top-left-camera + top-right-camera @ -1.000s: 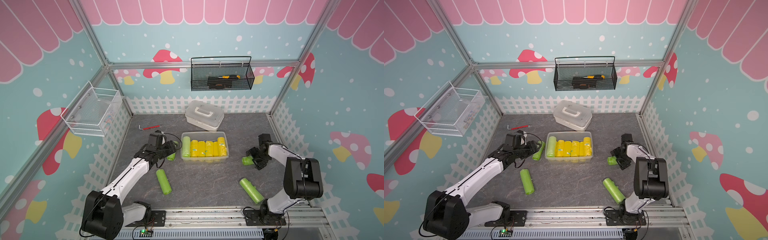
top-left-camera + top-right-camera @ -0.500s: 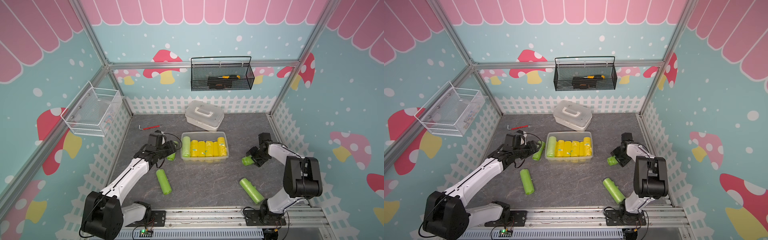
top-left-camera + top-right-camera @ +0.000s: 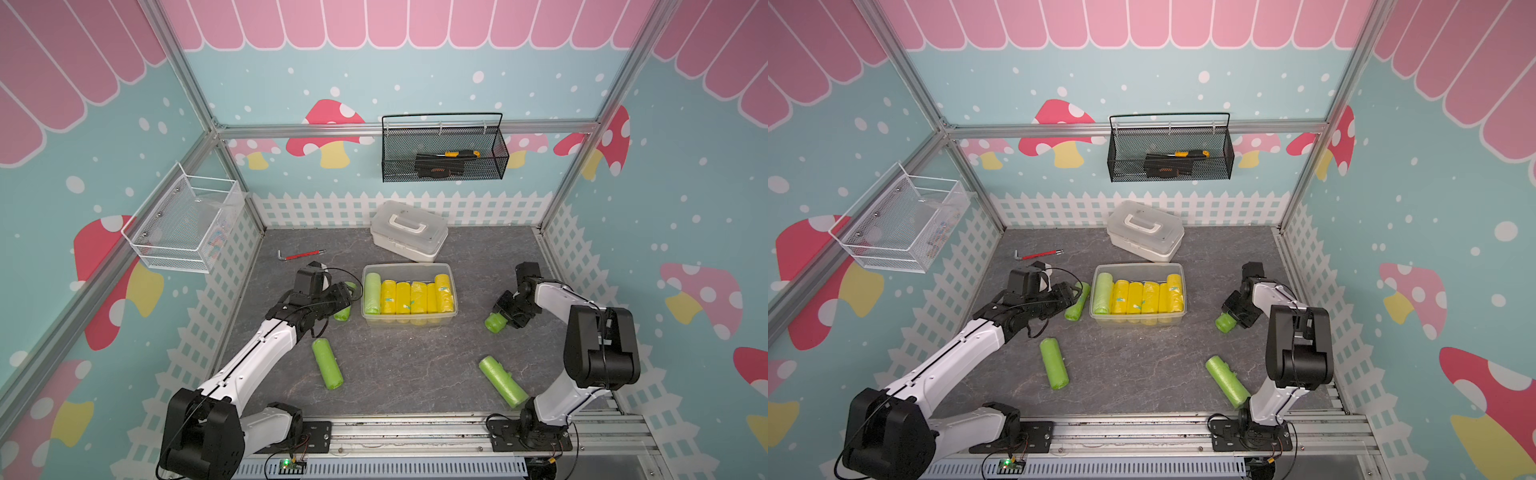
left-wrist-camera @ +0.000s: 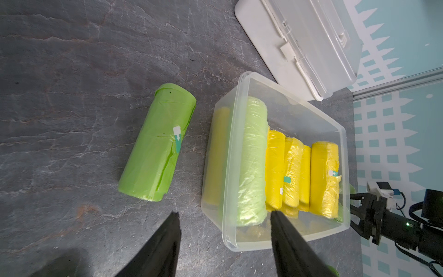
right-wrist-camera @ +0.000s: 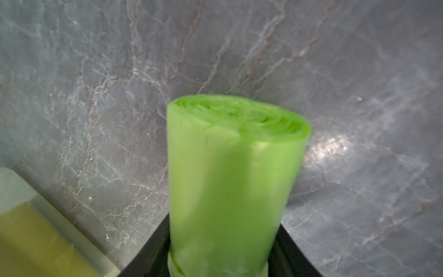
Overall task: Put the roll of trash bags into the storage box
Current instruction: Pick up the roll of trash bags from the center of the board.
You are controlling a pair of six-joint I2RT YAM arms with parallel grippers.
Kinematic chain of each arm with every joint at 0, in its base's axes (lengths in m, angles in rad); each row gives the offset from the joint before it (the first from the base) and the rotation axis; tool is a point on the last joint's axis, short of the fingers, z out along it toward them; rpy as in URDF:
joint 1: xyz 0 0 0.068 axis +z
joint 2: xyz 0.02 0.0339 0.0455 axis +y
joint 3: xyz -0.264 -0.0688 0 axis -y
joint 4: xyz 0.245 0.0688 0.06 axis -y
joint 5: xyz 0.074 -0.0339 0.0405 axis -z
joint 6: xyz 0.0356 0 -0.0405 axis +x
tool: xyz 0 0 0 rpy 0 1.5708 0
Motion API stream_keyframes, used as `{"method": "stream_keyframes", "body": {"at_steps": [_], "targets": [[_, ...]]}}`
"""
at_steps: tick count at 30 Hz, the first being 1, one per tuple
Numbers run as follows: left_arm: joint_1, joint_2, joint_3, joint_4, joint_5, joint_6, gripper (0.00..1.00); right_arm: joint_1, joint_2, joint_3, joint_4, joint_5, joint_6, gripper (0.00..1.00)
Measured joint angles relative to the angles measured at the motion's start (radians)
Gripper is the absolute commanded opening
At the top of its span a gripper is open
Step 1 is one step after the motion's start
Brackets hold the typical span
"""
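The storage box (image 3: pixel 409 322) (image 3: pixel 1138 266) is a clear tub mid-table holding several yellow rolls and one pale green roll. To its right, my right gripper (image 3: pixel 508 311) (image 5: pixel 223 221) is shut on a green roll of trash bags (image 3: pixel 493 322) (image 3: pixel 1224 322) (image 5: pixel 235 167), with a black finger pressed against each side. My left gripper (image 3: pixel 345 293) (image 4: pixel 225 213) stands open and empty by the box's left wall (image 4: pixel 239 144). Another green roll (image 4: pixel 158 144) (image 3: pixel 1077 301) lies on the table just beyond it.
Two more green rolls (image 3: pixel 328 363) (image 3: pixel 500 380) lie on the front of the table. A white case with a handle (image 3: pixel 409 230) stands behind the box, with a red hex key (image 3: pixel 301 254) to its left. A black mesh basket (image 3: pixel 442 153) and a white wire basket (image 3: pixel 183 224) hang on the walls.
My right gripper's jaws have closed in onto the green roll at the right of the box. The left arm has not moved.
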Motion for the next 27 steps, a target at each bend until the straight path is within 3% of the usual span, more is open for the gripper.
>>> {"method": "stream_keyframes", "body": {"at_steps": [14, 27], "targets": [[0.007, -0.012, -0.011, -0.001, -0.005, -0.001, 0.62, 0.000, -0.027, 0.039, -0.105, -0.007, -0.161, 0.40], [0.020, -0.006, -0.011, -0.001, -0.008, -0.001, 0.62, 0.056, -0.216, 0.264, -0.243, -0.086, -0.253, 0.40]]}}
